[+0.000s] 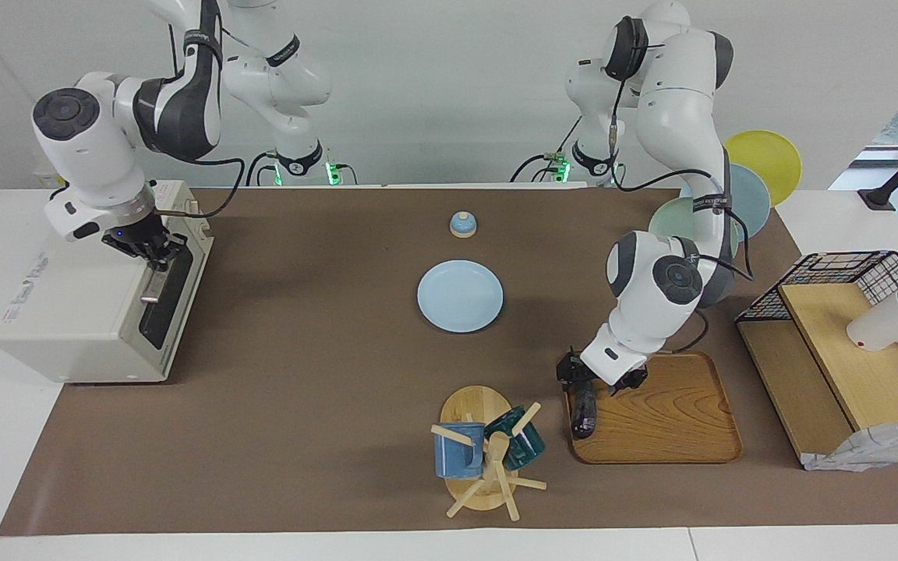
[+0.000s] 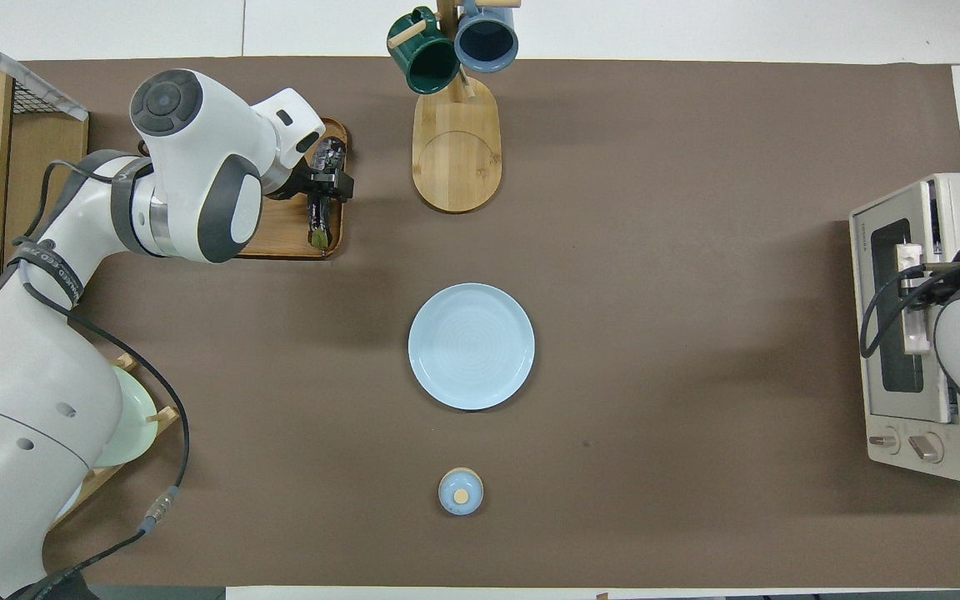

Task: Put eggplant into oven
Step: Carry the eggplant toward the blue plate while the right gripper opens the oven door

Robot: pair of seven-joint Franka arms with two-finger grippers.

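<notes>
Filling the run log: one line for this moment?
left gripper: at eggplant on wooden tray | right gripper: shut on oven door handle

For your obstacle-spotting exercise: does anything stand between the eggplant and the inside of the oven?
Yes: the oven door is only slightly open, with the right tool at its handle. The eggplant lies on the wooden tray under the left tool. On the mat between them, the blue plate lies low.

Both arms are glossy white with dark grey joint bands. Black cables trail along them (green lights, apparently, at the bases).
</notes>
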